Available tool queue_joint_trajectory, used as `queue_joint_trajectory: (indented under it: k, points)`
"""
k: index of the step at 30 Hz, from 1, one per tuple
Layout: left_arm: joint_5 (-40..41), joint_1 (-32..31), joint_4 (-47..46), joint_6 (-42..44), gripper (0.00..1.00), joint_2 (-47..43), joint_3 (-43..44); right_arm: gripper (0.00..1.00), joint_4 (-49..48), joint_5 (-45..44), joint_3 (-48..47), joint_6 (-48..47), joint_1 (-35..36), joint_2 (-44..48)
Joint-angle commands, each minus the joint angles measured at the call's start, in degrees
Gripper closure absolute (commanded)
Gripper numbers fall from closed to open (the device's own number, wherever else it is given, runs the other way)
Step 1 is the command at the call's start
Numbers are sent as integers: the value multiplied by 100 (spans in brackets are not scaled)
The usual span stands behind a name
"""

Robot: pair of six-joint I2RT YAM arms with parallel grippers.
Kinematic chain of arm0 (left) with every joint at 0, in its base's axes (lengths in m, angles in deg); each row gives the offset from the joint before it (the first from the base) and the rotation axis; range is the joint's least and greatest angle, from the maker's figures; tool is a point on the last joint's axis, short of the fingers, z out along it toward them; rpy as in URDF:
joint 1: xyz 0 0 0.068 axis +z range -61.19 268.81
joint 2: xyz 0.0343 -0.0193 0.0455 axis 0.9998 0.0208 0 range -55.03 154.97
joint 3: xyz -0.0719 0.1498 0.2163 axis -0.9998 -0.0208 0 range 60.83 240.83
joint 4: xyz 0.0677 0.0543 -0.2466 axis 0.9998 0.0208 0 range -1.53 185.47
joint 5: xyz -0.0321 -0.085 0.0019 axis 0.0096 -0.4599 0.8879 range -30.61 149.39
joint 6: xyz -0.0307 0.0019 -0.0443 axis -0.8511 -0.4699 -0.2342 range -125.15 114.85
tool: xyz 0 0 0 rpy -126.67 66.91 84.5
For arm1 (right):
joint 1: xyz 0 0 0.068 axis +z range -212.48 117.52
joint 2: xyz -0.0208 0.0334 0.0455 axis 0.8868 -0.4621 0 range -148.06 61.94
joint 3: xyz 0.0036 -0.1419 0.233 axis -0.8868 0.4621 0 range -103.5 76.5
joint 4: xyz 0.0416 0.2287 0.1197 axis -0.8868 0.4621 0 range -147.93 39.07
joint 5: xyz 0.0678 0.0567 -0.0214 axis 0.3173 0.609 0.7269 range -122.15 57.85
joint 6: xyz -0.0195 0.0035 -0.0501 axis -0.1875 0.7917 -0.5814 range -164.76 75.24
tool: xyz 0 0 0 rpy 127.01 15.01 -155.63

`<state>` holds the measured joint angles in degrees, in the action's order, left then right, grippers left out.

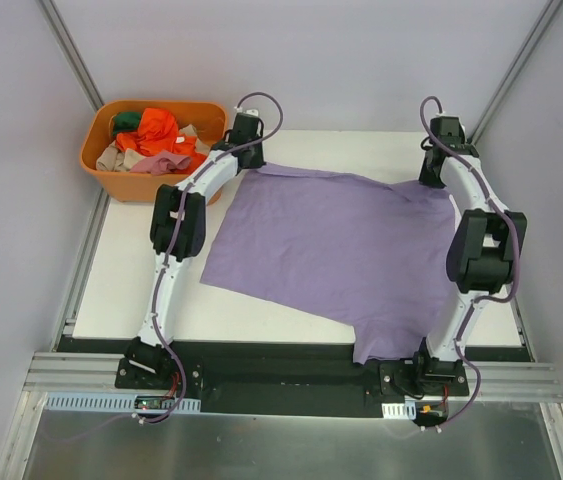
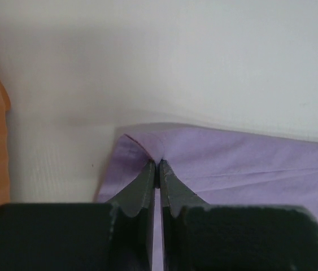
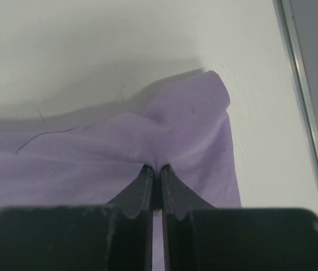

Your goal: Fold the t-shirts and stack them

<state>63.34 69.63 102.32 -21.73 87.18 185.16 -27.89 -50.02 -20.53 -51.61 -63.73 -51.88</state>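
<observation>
Noted purple t-shirt (image 1: 331,250) spread across white table (image 1: 121,290), lightly wrinkled, near corner drooping off front edge. Far corners pinched by left gripper (image 2: 157,165) and right gripper (image 3: 156,168), both clamped tight on cloth, arms reaching forward, wrists low.

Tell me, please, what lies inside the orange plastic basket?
A crumpled orange garment on top; green cloth, pink cloth and beige cloth around it; anything beneath is hidden.

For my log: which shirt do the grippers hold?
The purple shirt, spread on the table: left gripper and right gripper pinch its far edge. The other shirts lie bunched in the basket.
</observation>
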Motion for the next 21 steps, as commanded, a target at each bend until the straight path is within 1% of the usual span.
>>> queue_joint_trajectory:
  k: [1,3,4,7,9,14,18,21]
  points:
    - [44,-51,-145,-117,100,-835,-382,94,484,55,421,649,-15,948]
    - [176,-51,-145,-100,100,-967,-550,93,642,64,632,676,-6,1098]
    - [185,-51,-145,-100,100,-1054,-655,93,756,21,720,868,-15,1177]
    - [203,-51,-154,-118,100,-1362,-1006,93,1047,-251,1054,1098,73,1458]
    - [203,-51,-154,-118,100,-1503,-1217,92,1135,-419,1492,1264,117,1739]
    - [449,-51,-154,-223,100,-1872,-1806,90,1609,-980,2275,1862,477,2407]
    - [817,-51,-119,-276,100,-2101,-2184,89,2180,-1473,2557,2152,775,2786]
    - [1038,-51,-101,-232,100,-2232,-2404,82,2497,-1509,2777,2477,1004,2953]
